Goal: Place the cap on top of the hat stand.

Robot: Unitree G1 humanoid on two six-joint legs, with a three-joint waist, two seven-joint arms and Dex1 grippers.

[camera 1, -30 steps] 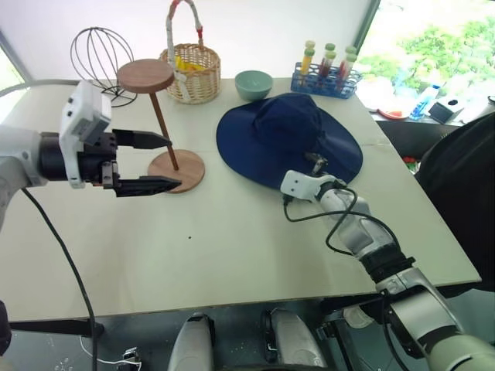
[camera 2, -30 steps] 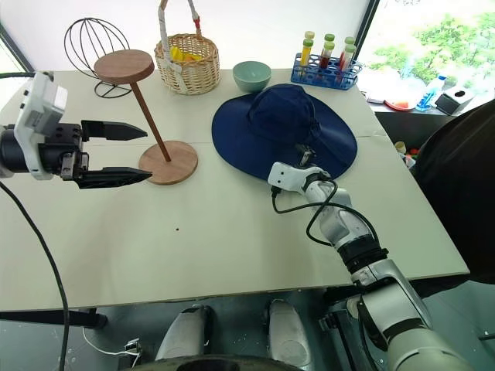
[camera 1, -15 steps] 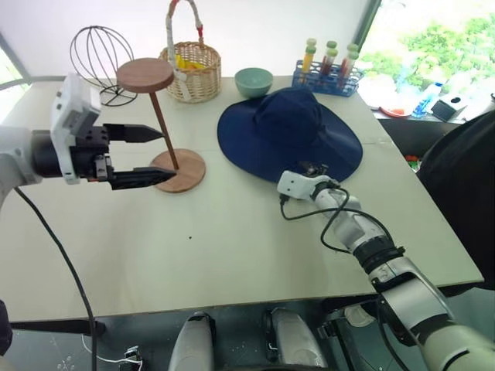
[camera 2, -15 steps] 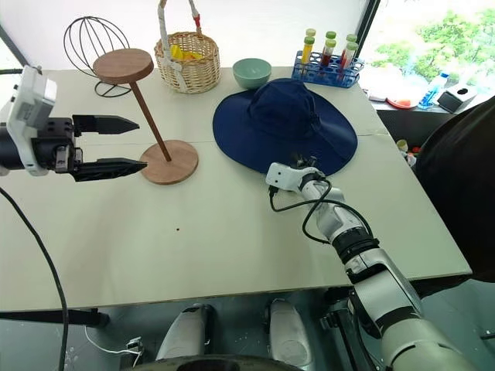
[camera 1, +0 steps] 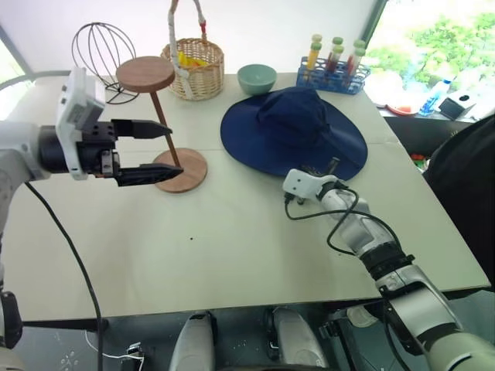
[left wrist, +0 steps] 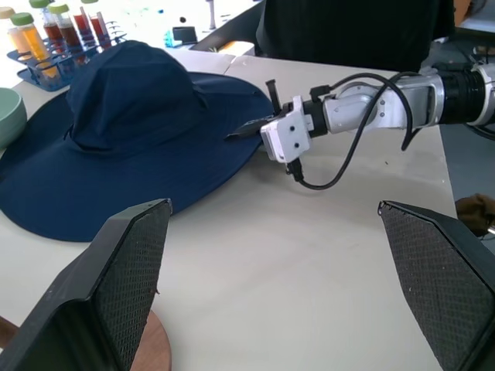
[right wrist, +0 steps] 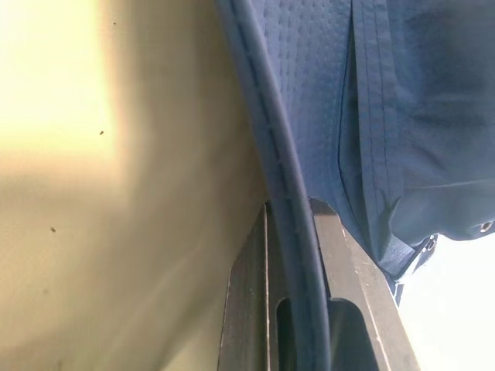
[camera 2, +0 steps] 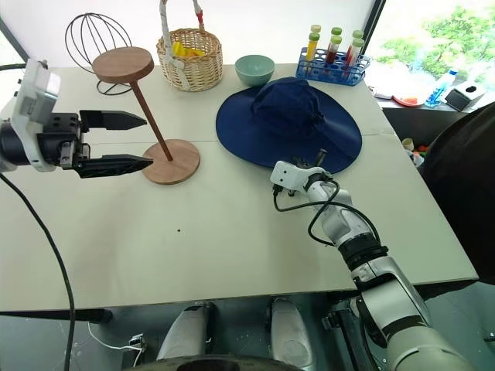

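The navy cap (camera 1: 294, 127) lies flat on the table, right of centre, crown up. My right gripper (camera 1: 328, 168) is at its near brim edge, shut on the brim. The right wrist view shows the brim's seam (right wrist: 288, 232) pinched between the two fingers, and in the left wrist view the fingers bite the rim (left wrist: 249, 128). The wooden hat stand (camera 1: 145, 75) stands at the left, its slanted rod running down to the round base (camera 1: 179, 170). My left gripper (camera 1: 172, 151) hovers open beside the rod, both fingers pointing toward it in the head view, holding nothing.
Along the back of the table stand a black wire frame (camera 1: 102, 54), a wicker basket (camera 1: 193, 66), a green bowl (camera 1: 256, 78) and a rack of test tubes (camera 1: 331, 71). A large black-covered object is at the table's right edge.
My right gripper has closed on the near edge of the cap's brim; a second ago its fingers stood open there. The left gripper has kept its place.
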